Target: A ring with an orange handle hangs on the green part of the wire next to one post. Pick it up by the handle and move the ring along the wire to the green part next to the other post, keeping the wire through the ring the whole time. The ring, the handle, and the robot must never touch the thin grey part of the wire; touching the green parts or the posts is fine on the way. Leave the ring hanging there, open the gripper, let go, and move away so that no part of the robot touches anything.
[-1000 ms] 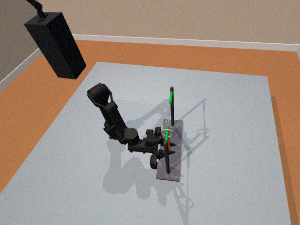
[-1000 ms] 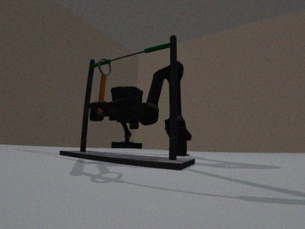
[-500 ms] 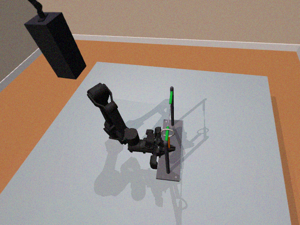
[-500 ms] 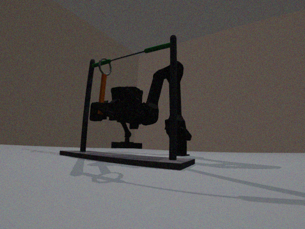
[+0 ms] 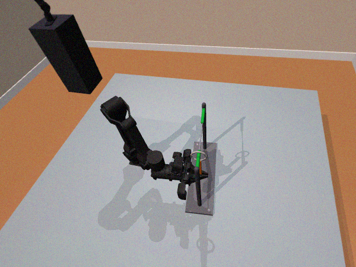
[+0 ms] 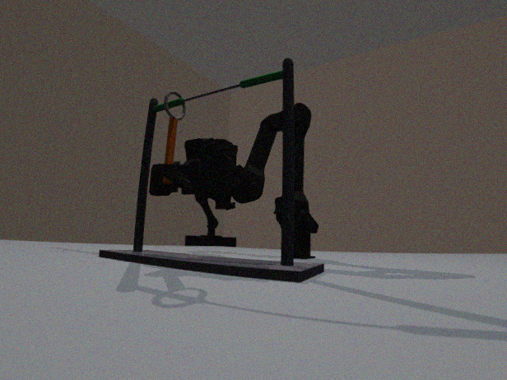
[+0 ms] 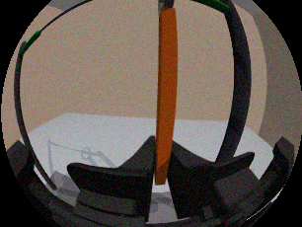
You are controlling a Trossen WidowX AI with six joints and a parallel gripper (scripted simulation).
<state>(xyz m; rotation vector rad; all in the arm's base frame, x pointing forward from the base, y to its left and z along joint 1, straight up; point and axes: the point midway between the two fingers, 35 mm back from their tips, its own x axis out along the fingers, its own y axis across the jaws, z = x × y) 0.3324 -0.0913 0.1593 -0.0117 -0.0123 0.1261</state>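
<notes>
The light ring (image 5: 206, 156) (image 6: 184, 110) is around the green part (image 5: 198, 163) (image 6: 160, 108) next to the near post (image 5: 198, 188) (image 6: 145, 185) (image 7: 242, 74). In the exterior view the wire passes inside it, below its top edge; whether they touch I cannot tell. The orange handle (image 5: 200, 168) (image 6: 171, 140) (image 7: 168, 79) points down, nearly upright. My gripper (image 5: 204, 175) (image 6: 168, 173) (image 7: 157, 139) is shut on the handle's lower end. The grey wire (image 5: 201, 134) (image 6: 211, 92) leads to the other green part (image 5: 203, 115) (image 6: 263, 79) (image 7: 32, 41).
The far post (image 5: 204, 127) (image 6: 288, 164) (image 7: 19, 99) and the near post stand on a dark base plate (image 5: 208, 199) (image 6: 206, 265). The near post is close beside my gripper. A black box (image 5: 66, 55) hangs at the upper left of the top view.
</notes>
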